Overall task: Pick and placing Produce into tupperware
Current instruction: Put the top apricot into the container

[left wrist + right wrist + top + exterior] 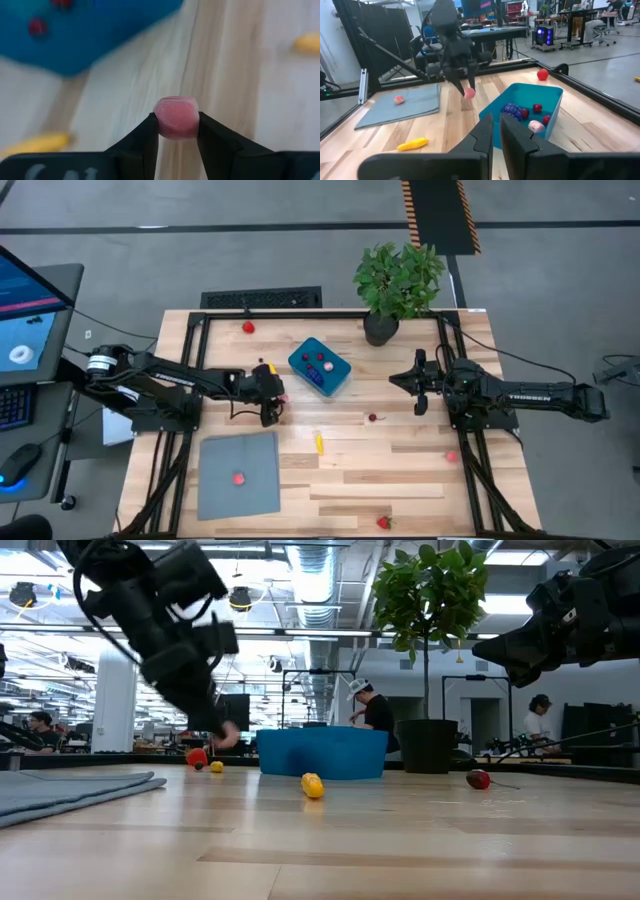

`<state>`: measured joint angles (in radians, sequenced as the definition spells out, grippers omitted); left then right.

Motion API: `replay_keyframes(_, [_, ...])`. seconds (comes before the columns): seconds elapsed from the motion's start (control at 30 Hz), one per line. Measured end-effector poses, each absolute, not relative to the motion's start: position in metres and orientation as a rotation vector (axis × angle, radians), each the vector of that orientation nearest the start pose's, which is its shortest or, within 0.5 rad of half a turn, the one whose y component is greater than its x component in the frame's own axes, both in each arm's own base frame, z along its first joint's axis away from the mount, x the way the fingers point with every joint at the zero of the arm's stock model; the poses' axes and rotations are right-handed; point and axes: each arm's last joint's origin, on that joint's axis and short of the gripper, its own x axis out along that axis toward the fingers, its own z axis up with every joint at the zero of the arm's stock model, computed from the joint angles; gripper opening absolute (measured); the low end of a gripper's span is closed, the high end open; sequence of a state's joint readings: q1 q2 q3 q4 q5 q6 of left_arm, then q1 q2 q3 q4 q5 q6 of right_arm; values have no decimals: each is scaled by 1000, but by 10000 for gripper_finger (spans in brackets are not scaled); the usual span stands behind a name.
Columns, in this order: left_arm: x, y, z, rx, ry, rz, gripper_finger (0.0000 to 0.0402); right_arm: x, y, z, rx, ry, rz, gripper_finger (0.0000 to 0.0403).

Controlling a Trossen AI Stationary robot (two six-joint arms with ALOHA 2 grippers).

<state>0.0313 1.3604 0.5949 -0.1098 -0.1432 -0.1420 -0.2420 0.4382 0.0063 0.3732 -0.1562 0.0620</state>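
The teal tupperware [320, 366] sits at the table's middle, toward the far edge, and holds a purple berry cluster [512, 110], red pieces and a pink piece. My left gripper [275, 395] hangs just left of and nearer than it, shut on a small pink produce piece [176, 118]. My right gripper [400, 380] waits, shut, to the right of the tupperware. Loose produce lies on the wood: a yellow piece [319, 443], a dark red cherry [373, 418], a red piece [248, 327], a pink piece [451, 456] and a strawberry [384, 522]. My left gripper pinches the pink produce piece across its sides [162, 120] between the two fingertips [149, 131]. The fingers slant down at it from the table's left. The piece sits lifted clear of the wood, close above it [469, 92].
A flat grey sheet [240, 470] lies at the near left with one pink piece [238, 477] on it. A potted plant [398, 285] stands at the far edge, right of the tupperware. A small yellow piece [270, 367] lies by my left gripper. People stand in the room beyond.
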Motion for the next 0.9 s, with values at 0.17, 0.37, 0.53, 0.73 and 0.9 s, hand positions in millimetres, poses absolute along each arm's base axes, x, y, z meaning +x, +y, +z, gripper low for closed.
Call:
replay_keyframes(0.17, [244, 11, 194, -37, 642, 175, 108, 122, -26, 161, 75, 63, -88, 55])
replay_keyframes(0.37, [213, 10, 239, -12, 476, 164, 106, 122, -25, 158, 80, 89, -89, 55])
replay_keyframes(0.53, [184, 6, 269, 17, 328, 147, 107, 122, -25, 157, 83, 100, -89, 55])
replay_keyframes(0.73, [147, 6, 296, 1, 148, 155, 107, 122, -25, 157, 98, 100, -90, 55])
replay_keyframes(0.9, [116, 3, 307, -33, 66, 87, 107, 121, -25, 154, 106, 131, -91, 55])
